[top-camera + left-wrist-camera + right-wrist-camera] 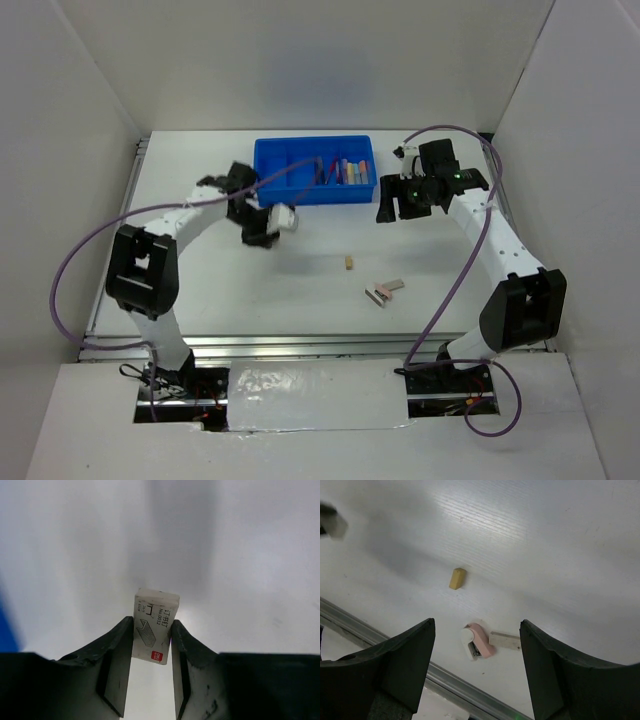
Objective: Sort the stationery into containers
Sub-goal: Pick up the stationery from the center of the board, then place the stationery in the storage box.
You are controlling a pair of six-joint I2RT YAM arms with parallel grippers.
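Note:
The blue tray (290, 190) stands at the back middle, with pens and stubby markers (347, 170) in its right compartments. My left gripper (273, 223) is shut on a small white staple box (155, 627), held just in front of the tray above the table. The box can't be made out in the top view (284, 218). My right gripper (394, 212) is open and empty, right of the tray. On the table lie a tan piece (457, 578), a pink-and-white mini stapler (478, 641) and a white eraser block (505, 640), touching the stapler.
A metal rail (445, 682) runs along the table's near edge. White walls enclose the table on the left, back and right. In the top view the tan piece (348, 262) and the stapler (378, 294) lie front of centre.

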